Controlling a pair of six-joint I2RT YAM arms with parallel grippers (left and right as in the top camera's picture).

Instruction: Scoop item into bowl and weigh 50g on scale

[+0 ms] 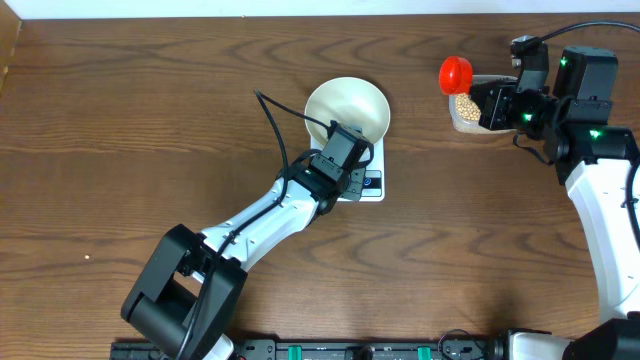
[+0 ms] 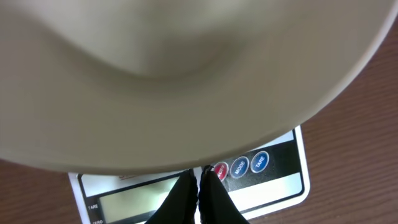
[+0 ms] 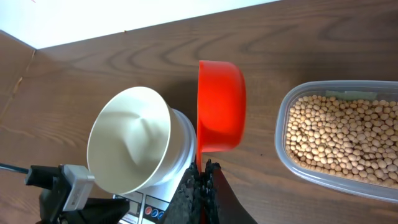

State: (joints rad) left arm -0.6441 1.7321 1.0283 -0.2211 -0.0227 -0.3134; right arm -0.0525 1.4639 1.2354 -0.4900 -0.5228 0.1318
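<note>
Red scoop (image 3: 221,106) hung by its handle in our right pincer (image 3: 204,173), clamped shut on it, with the beans (image 3: 348,137) in the tub (image 3: 283,155) at two o'clock. Our left pincer (image 2: 200,183), closed and empty, pointed at the scale (image 2: 280,186)'s buttons under the bowl (image 1: 347,110) sitting on it. Rising carelessly, it could knock that bowl off.

The dark brown wood-grain tabletop (image 1: 150,120) carries two things. A small white scale (image 1: 372,185) sits about at its centre. A clear plastic tub (image 3: 282,134) of pale beans (image 3: 342,134) stands well apart from it, out at 2 o'clock, near the far edge. A tiny pale speck (image 1: 88,257) lies at 8 o'clock.
</note>
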